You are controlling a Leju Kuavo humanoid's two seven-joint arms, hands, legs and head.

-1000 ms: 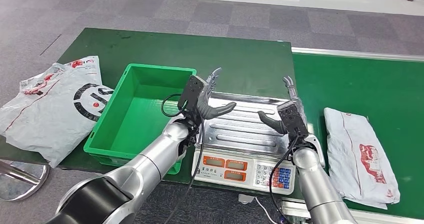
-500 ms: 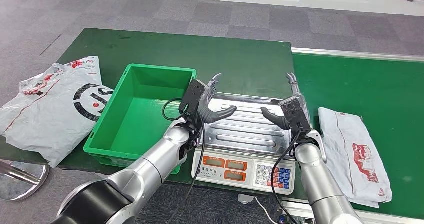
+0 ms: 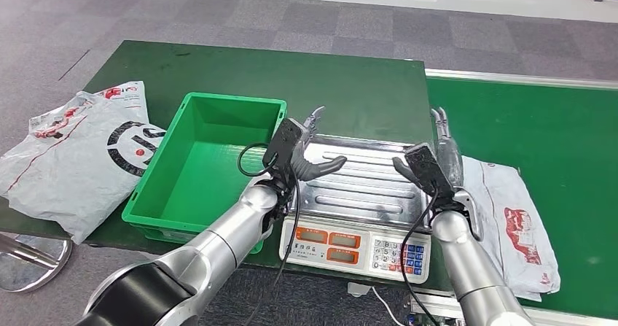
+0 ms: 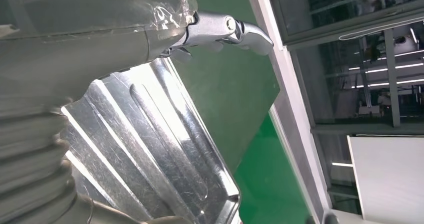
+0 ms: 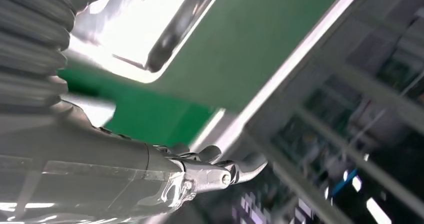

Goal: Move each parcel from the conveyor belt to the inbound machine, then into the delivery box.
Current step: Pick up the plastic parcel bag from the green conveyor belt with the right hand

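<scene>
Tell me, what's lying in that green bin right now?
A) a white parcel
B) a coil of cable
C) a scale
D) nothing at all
D: the green bin shows only its bare floor in the head view; one parcel lies on the belt by the right hand, and a bag lies on the table outside the bin.

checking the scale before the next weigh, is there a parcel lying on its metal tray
No, in the head view the scale has a bare metal tray, and the nearest parcel lies on the belt.
</scene>
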